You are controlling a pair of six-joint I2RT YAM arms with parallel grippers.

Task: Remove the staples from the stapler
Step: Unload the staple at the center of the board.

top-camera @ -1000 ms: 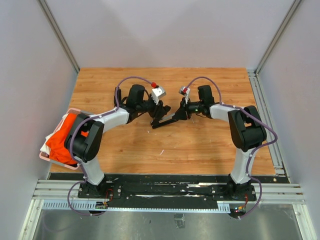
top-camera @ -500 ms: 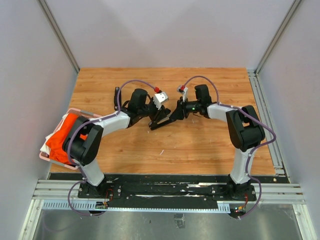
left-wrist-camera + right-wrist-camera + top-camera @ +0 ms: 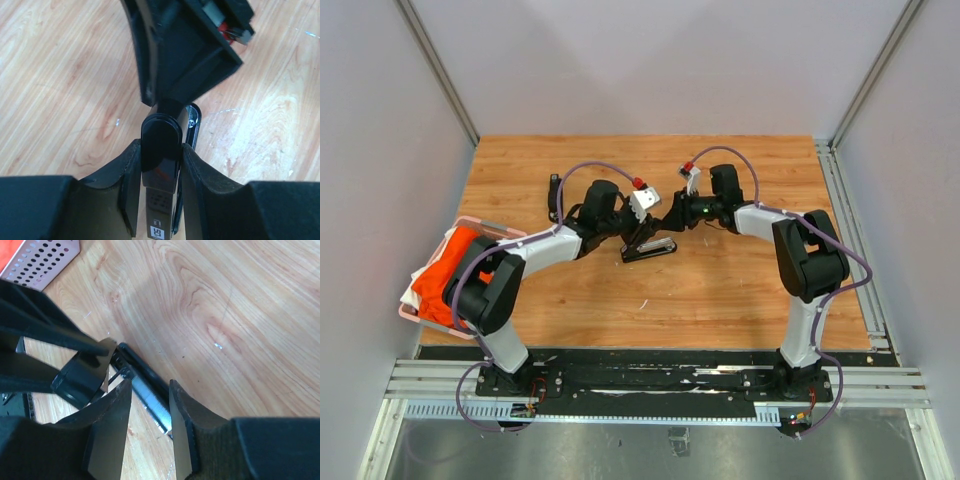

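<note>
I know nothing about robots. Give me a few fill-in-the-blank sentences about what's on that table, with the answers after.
1. The stapler clamped in the left gripper is ____ in colour.
2. The jaws of the right gripper stand ____.
3. The pink basket sits on the robot's ____ side.
Missing words: black; open; left.

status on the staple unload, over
Status: left gripper shut on the stapler; right gripper open above it. Silvery strip, likely the staples, sits in the stapler, not out yet. Nothing seen in the way.
</note>
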